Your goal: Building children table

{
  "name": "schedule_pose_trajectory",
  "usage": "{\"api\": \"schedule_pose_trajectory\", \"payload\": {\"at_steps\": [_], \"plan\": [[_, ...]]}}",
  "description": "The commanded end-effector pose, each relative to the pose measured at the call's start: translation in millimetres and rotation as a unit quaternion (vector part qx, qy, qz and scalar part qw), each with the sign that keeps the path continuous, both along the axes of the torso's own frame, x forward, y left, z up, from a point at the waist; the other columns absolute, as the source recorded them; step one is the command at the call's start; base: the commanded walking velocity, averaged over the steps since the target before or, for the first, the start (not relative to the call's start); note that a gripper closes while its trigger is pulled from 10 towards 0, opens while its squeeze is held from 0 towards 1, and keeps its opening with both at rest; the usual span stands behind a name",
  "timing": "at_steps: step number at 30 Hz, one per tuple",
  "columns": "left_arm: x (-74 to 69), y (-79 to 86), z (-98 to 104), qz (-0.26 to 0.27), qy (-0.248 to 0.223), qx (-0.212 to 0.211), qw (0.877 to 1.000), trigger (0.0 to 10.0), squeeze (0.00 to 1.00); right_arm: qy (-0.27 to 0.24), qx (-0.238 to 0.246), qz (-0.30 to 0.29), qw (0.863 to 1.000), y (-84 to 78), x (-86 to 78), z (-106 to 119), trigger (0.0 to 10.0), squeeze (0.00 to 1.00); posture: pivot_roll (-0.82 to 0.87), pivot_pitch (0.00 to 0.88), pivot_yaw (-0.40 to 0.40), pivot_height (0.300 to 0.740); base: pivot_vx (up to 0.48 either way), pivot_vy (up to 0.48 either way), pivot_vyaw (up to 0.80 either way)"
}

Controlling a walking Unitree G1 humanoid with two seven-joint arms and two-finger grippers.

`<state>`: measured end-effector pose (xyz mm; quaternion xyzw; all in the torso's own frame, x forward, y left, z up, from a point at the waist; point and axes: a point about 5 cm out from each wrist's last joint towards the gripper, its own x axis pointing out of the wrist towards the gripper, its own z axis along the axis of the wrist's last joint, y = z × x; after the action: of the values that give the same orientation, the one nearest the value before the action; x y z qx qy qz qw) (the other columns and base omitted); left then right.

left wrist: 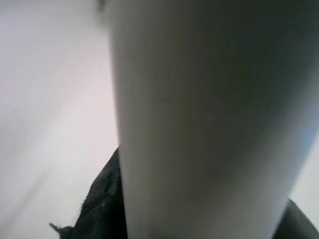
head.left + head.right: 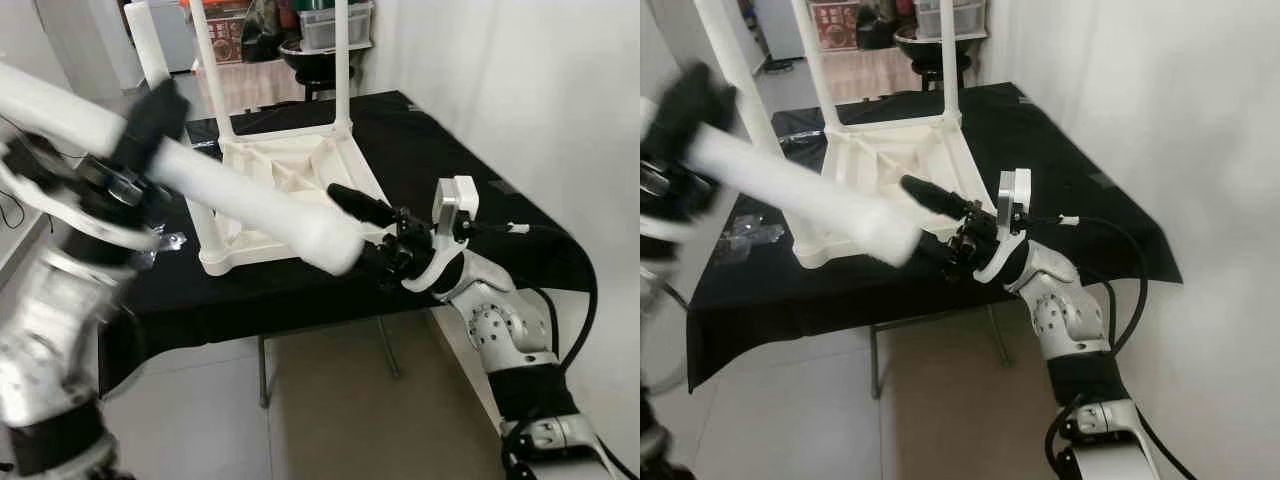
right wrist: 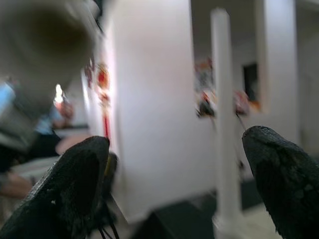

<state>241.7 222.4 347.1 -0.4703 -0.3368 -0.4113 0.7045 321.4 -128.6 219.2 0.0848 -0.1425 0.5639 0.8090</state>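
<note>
A white children's table (image 2: 290,180) lies upside down on the black-clothed table (image 2: 450,170). Two of its legs (image 2: 342,60) (image 2: 212,70) stand upright at the far corners, and a third (image 2: 735,70) rises at the left. My left gripper (image 2: 150,110), blurred, is shut on a loose white table leg (image 2: 250,200) that slants down toward the frame's near right corner. The left wrist view has this leg (image 1: 209,124) right up close. My right gripper (image 2: 352,230) is open at the leg's lower end, one finger above it and one hidden behind it. The right wrist view shows both fingers (image 3: 75,189) spread wide.
A small clear bag (image 2: 165,240) lies on the cloth left of the frame. A white wall (image 2: 520,90) runs along the right. Behind the table stand a clear storage box (image 2: 335,25) and dark furniture. Tiled floor (image 2: 330,400) lies in front.
</note>
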Motion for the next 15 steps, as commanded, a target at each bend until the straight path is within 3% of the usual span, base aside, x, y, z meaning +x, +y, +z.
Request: {"api": "schedule_pose_trajectory", "payload": {"at_steps": [1, 4, 5, 6, 7, 9, 10, 11, 12, 13, 14, 15], "plan": [[-6.1, 12.4, 8, 0.018, -0.024, -0.017, 0.999, 0.0, 0.0, 0.015, -0.025, -0.008, 1.0, 1.8, 0.9, -12, 10.0, 1.0, -0.07, 0.0, 0.058, 0.74, 0.0, 0.0, 0.0], [-7.3, 21.2, 16, 0.04, -0.032, -0.011, 0.999, 0.0, 0.0, 0.013, -0.051, -0.011, 0.999, 1.4, 0.4, -17, 10.0, 1.0, -0.07, 0.0, 0.058, 0.74, 0.0, 0.0, 0.0], [-6.6, 26.7, 21, 0.066, -0.032, 0.004, 0.997, 0.0, 0.0, 0.009, -0.107, -0.025, 0.994, 0.2, 1.7, -26, 10.0, 1.0, -0.08, 0.0, 0.056, 0.74, 0.0, 0.0, 0.0], [-6.6, 26.7, 21, 0.066, -0.032, 0.004, 0.997, 0.0, 0.0, 0.009, -0.107, -0.025, 0.994, 0.2, 1.7, -26, 10.0, 1.0, -0.08, 0.0, 0.056, 0.74, 0.0, 0.0, 0.0], [-2.0, 27.5, 21, 0.09, -0.021, 0.024, 0.995, 0.0, 0.0, 0.001, -0.167, -0.034, 0.985, -0.9, 2.2, -36, 10.0, 1.0, -0.08, 0.0, 0.055, 0.74, 0.0, 0.0, 0.0], [-2.0, 27.5, 21, 0.09, -0.021, 0.024, 0.995, 0.0, 0.0, 0.001, -0.167, -0.034, 0.985, -0.9, 2.2, -36, 10.0, 1.0, -0.08, 0.0, 0.055, 0.74, 0.0, 0.0, 0.0], [8.9, 21.7, 15, 0.121, 0.015, 0.075, 0.99, 0.0, 0.0, -0.012, -0.213, -0.036, 0.976, -1.7, 1.9, -41, 10.0, 1.0, -0.08, 0.0, 0.055, 0.74, 0.0, 0.0, 0.0], [8.9, 21.7, 15, 0.121, 0.015, 0.075, 0.99, 0.0, 0.0, -0.012, -0.213, -0.036, 0.976, -1.7, 1.9, -41, 10.0, 1.0, -0.08, 0.0, 0.055, 0.74, 0.0, 0.0, 0.0], [24.3, 9.8, 1, 0.158, 0.067, 0.156, 0.973, 0.0, 0.0, -0.03, -0.248, -0.039, 0.968, -1.9, 1.8, -42, 10.0, 1.0, -0.08, 0.0, 0.055, 0.74, 0.0, 0.0, 0.0], [24.3, 9.8, 1, 0.158, 0.067, 0.156, 0.973, 0.0, 0.0, -0.03, -0.248, -0.039, 0.968, -1.9, 1.8, -42, 10.0, 1.0, -0.08, 0.0, 0.055, 0.74, 0.0, 0.0, 0.0], [41.5, -8.5, -24, 0.183, 0.121, 0.263, 0.939, 0.0, 0.0, -0.05, -0.266, -0.04, 0.962, -1.1, 2.5, -38, 10.0, 1.0, -0.08, 0.0, 0.058, 0.74, 0.0, 0.0, 0.0], [41.5, -8.5, -24, 0.183, 0.121, 0.263, 0.939, 0.0, 0.0, -0.05, -0.266, -0.04, 0.962, -1.1, 2.5, -38, 10.0, 1.0, -0.08, 0.0, 0.058, 0.74, 0.0, 0.0, 0.0]]}}
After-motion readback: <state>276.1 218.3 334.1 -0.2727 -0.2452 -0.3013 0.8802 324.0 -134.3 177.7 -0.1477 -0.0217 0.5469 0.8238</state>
